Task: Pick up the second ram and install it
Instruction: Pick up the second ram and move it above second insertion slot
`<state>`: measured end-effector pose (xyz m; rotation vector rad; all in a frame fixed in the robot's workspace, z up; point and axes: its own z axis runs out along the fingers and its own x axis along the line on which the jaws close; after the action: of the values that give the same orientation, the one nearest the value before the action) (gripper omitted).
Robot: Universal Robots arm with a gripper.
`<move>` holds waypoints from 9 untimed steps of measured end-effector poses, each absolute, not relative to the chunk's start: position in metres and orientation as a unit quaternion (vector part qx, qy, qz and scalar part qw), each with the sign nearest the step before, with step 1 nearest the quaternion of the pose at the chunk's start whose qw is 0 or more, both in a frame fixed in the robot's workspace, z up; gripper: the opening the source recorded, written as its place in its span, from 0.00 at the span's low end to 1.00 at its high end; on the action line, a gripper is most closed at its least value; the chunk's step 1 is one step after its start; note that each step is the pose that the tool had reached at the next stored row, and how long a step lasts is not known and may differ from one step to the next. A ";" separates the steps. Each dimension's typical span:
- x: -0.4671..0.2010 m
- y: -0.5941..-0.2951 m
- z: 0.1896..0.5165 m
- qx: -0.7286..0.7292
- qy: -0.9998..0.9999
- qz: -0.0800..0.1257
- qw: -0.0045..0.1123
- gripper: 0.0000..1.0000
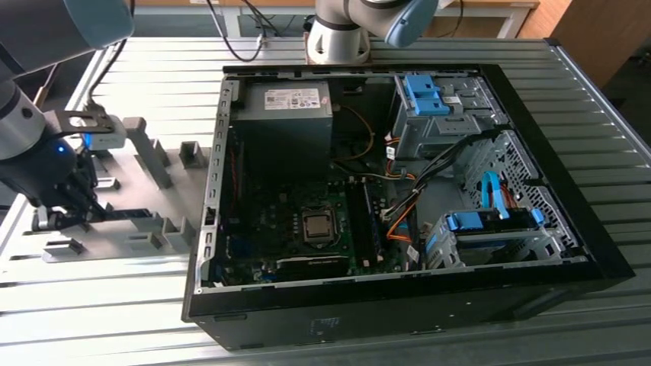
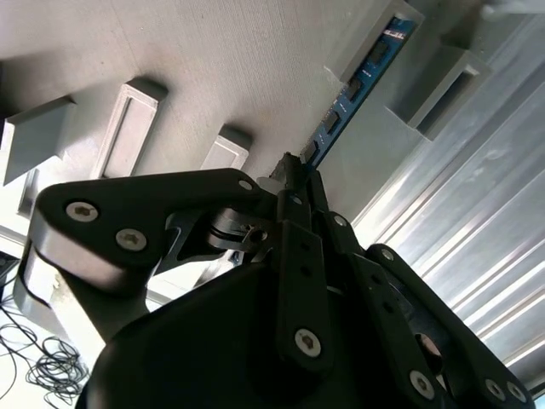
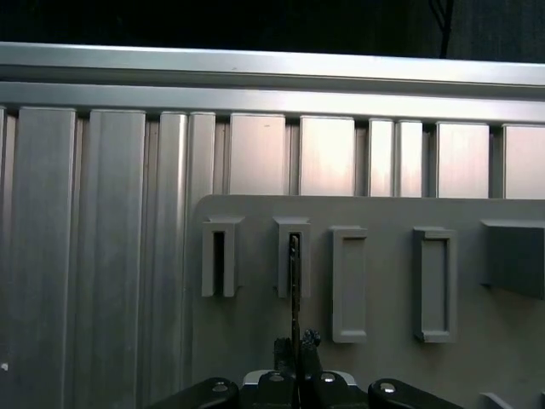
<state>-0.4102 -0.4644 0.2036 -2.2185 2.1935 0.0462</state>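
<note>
The second ram (image 2: 353, 85) is a thin blue-green stick with black chips, standing on edge in the grey holder blocks (image 2: 387, 38). In the first wrist view the ram (image 3: 294, 273) shows edge-on, its far end in a holder slot (image 3: 292, 256). My gripper (image 2: 295, 169) grips the stick's near end, with black fingertips (image 3: 281, 348) pressed on either side of it. In the exterior view the gripper (image 1: 73, 210) is low over the grey holder plate (image 1: 137, 194), at that view's left, outside the open computer case (image 1: 569, 229).
The case holds a motherboard (image 1: 305, 236), a power supply (image 1: 285, 103), orange cables (image 1: 402, 213) and blue drive latches (image 1: 425, 95). Several empty grey holder blocks (image 3: 349, 281) stand on the plate. The base of the arm (image 1: 341, 34) stands at the ribbed aluminium table's (image 1: 102, 305) far edge.
</note>
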 end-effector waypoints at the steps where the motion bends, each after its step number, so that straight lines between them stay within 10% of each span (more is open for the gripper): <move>1: -0.410 -0.464 0.204 -0.711 0.703 0.015 0.011 0.14; 9: -0.410 -0.464 0.209 -0.711 0.703 0.015 0.011 0.14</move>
<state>-0.4102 -0.4644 0.2088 -2.2183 2.1932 0.0462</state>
